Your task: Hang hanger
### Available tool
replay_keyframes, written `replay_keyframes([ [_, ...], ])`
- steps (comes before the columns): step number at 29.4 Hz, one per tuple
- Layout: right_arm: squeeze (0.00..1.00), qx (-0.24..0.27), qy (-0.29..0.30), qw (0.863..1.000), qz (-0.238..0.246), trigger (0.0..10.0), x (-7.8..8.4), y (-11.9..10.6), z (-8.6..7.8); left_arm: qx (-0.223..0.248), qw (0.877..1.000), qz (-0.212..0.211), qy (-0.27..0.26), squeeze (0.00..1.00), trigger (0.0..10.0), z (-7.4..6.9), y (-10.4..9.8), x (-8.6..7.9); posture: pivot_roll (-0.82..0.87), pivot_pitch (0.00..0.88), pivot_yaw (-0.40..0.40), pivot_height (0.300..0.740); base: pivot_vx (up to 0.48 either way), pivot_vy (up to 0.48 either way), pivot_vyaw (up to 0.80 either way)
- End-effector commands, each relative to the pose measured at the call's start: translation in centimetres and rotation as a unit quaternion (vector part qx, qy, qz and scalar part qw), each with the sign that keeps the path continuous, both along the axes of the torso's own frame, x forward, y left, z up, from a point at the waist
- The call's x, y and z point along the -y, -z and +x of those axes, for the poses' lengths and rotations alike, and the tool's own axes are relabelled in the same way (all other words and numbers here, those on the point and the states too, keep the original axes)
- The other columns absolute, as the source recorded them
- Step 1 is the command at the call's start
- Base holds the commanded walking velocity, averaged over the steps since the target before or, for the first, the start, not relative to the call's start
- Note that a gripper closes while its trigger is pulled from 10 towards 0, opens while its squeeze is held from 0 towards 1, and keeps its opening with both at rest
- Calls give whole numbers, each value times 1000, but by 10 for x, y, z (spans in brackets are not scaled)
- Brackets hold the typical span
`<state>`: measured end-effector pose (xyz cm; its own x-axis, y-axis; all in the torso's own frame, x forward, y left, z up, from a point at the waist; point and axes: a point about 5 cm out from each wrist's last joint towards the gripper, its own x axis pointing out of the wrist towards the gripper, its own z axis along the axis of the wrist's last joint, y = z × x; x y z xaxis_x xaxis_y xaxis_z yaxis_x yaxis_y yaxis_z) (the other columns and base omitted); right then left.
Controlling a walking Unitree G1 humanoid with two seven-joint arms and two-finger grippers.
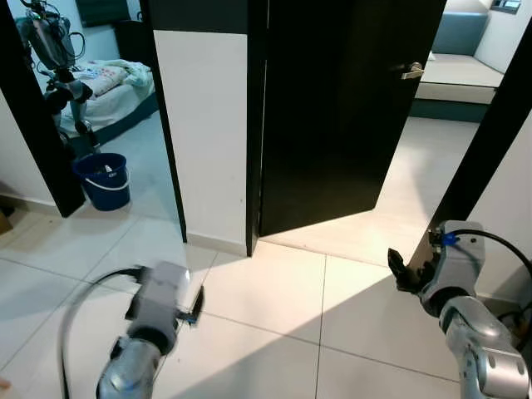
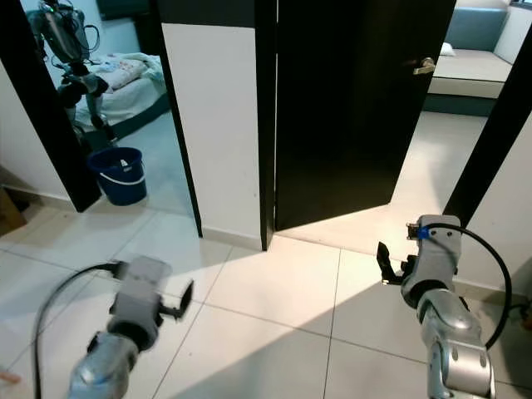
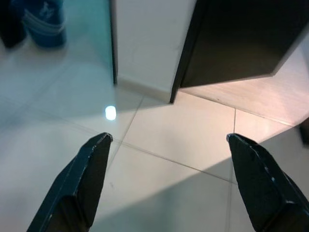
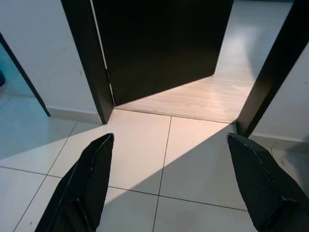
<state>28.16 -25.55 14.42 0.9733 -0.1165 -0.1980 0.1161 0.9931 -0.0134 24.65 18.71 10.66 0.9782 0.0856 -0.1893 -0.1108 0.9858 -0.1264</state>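
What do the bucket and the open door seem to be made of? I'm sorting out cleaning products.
The blue bucket looks like plastic: even colour, slight sheen, thin white handle. The door looks like dark, matte-finished wood or laminate, flat and free of visible grain, with a metal lever handle; the frames can't settle which.

open doorway (image 1: 432, 166) passable | black door (image 1: 332, 108), white wall (image 1: 204, 125) block

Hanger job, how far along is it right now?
Nothing looks done. Both tools are open and empty: the left tool and the right tool hang over the floor tiles, facing the open black door. No hanger can be seen, so finding, grasping and hanging it are all left.
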Motion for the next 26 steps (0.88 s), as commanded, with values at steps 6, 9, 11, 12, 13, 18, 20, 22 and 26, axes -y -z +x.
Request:
replay_keyframes([
  [6,0,-26,51,998,5,10000,21,23,0,58,972,-225,-15,0,10000,21,-3,-40,42,0,-57,740,0,0,-800],
  [9,0,-56,66,996,11,10000,22,48,-3,39,986,-164,4,0,10000,41,6,-51,43,0,-41,740,0,0,-800],
  [11,0,-68,71,995,14,10000,21,58,-5,13,990,-143,15,0,10000,48,16,-53,42,0,-38,740,0,0,-800],
  [12,0,-83,76,993,18,10000,19,70,-8,-24,997,-65,29,0,10000,53,29,-51,13,0,-11,740,0,0,-800],
  [13,0,-90,76,993,23,10000,17,77,-10,-39,998,-32,48,0,10000,53,39,-47,6,0,-3,740,0,0,-800],
  [18,0,-97,67,992,51,10000,12,95,-19,-67,994,4,82,0,10000,50,58,-29,-51,0,25,740,0,0,-800],
  [20,0,-108,69,990,63,10000,14,111,-29,-76,993,-5,85,0,10000,45,68,-22,-65,0,31,740,0,0,-800],
  [22,0,-119,72,988,64,10000,16,120,-37,-82,993,-7,85,0,10000,40,75,-19,-72,0,31,740,0,0,-800],
  [26,0,-133,75,986,71,10000,20,138,-55,-94,992,1,87,0,10000,26,93,-18,-70,0,26,740,0,0,-800],
])
